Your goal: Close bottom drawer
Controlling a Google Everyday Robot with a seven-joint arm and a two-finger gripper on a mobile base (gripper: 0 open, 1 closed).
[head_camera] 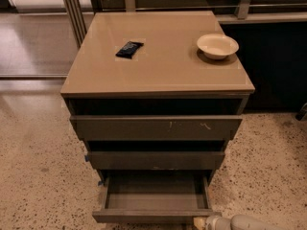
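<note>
The bottom drawer (152, 216) of the grey-brown cabinet is pulled out. Its plain flat front stands well forward of the two drawers above, and its shallow grey box (153, 196) is open to view with nothing in it. My gripper (202, 223) enters at the bottom edge of the frame, pale grey with a tan tip. It lies low, just in front of the right end of the bottom drawer's front. Whether it touches the front I cannot tell.
The top drawer (156, 128) with pale scratch marks and the middle drawer (156, 160) stand slightly out. On the cabinet top (172, 71) lie a dark packet (129, 49) and a white bowl (217, 45). Speckled floor (38, 166) surrounds the cabinet; metal rails (72, 8) stand behind.
</note>
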